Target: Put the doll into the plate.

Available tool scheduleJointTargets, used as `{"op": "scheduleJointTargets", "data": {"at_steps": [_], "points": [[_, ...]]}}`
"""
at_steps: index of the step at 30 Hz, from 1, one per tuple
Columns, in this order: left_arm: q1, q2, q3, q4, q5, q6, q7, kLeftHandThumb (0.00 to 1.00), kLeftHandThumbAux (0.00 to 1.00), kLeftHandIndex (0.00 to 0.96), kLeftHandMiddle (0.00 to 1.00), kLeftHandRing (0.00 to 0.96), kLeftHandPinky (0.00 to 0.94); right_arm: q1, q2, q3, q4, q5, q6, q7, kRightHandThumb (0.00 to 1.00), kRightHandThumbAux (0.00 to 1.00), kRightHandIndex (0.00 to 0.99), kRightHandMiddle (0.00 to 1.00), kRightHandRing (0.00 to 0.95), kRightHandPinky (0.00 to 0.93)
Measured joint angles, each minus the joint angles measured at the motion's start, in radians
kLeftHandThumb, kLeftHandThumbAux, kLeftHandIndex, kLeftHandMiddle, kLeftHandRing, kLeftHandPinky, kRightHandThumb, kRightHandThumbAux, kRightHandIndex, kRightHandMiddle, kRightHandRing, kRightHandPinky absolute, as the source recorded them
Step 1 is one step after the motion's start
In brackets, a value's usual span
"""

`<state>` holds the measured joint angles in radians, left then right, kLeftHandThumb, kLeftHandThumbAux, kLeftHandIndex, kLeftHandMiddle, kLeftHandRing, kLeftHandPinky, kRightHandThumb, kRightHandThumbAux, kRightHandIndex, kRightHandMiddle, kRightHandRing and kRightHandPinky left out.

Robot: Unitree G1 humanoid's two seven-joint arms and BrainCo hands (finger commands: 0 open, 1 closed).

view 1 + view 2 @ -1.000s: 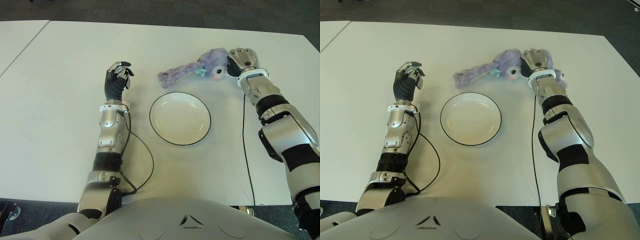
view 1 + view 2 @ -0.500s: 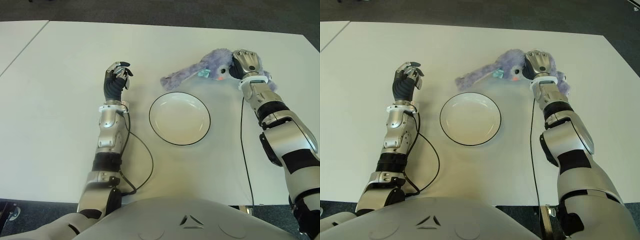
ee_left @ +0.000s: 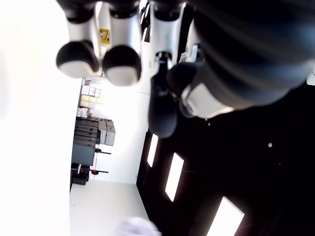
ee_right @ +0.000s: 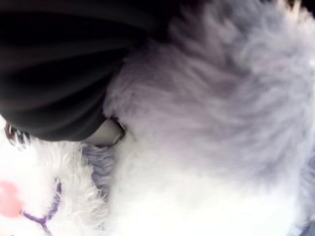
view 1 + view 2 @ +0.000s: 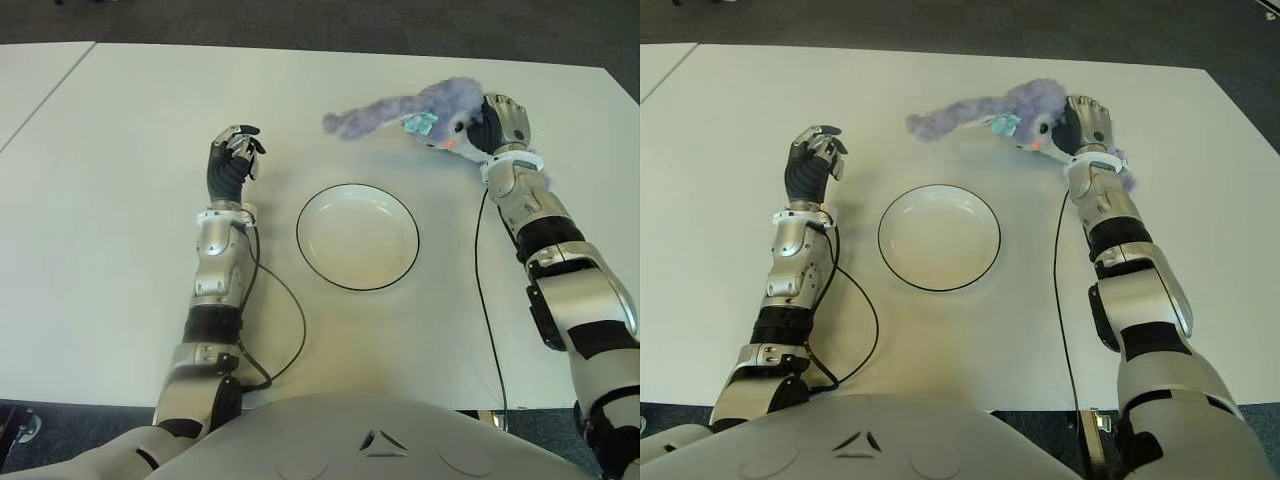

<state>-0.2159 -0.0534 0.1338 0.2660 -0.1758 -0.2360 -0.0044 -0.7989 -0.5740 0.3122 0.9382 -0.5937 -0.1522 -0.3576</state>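
The doll [image 5: 430,108] is a fluffy lilac plush with a long ear stretched out to the left, a white face and a small teal flower. It is lifted off the white table [image 5: 120,280], up and to the right of the plate. My right hand [image 5: 497,124] is shut on the doll's body, and fur [image 4: 216,123] fills the right wrist view. The white plate [image 5: 358,237] with a dark rim lies on the table centre with nothing in it. My left hand [image 5: 232,160] shows to the left of the plate, fingers curled around nothing.
A black cable [image 5: 290,330] loops on the table beside my left forearm, and another [image 5: 487,300] runs along my right arm. The table's far edge [image 5: 350,45] borders dark floor. A second table [image 5: 30,70] stands at the far left.
My right hand has raised the doll and carried it slightly farther back and right. The ear now hangs in the air. The left hand has not moved.
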Motion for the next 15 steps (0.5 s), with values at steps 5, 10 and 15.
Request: {"op": "scheduleJointTargets", "data": {"at_steps": [5,10,15], "points": [[0.001,0.002,-0.001,0.0,0.0,0.008,0.0,0.708,0.706,0.441,0.889,0.892,0.87,0.057,0.001,-0.068,-0.159,0.053,0.087,0.085,1.0,0.633,0.859,0.461,0.5,0.851],[0.002,0.004,-0.002,0.003,0.001,0.009,0.0,0.709,0.706,0.442,0.889,0.892,0.877,0.118,0.015,-0.139,-0.343,0.105,0.224,0.181,1.0,0.633,0.835,0.457,0.505,0.864],[0.001,0.004,-0.004,0.01,0.001,0.009,0.0,0.711,0.705,0.442,0.89,0.893,0.885,0.158,0.041,-0.197,-0.507,0.142,0.378,0.269,0.986,0.625,0.837,0.482,0.72,0.884]]}}
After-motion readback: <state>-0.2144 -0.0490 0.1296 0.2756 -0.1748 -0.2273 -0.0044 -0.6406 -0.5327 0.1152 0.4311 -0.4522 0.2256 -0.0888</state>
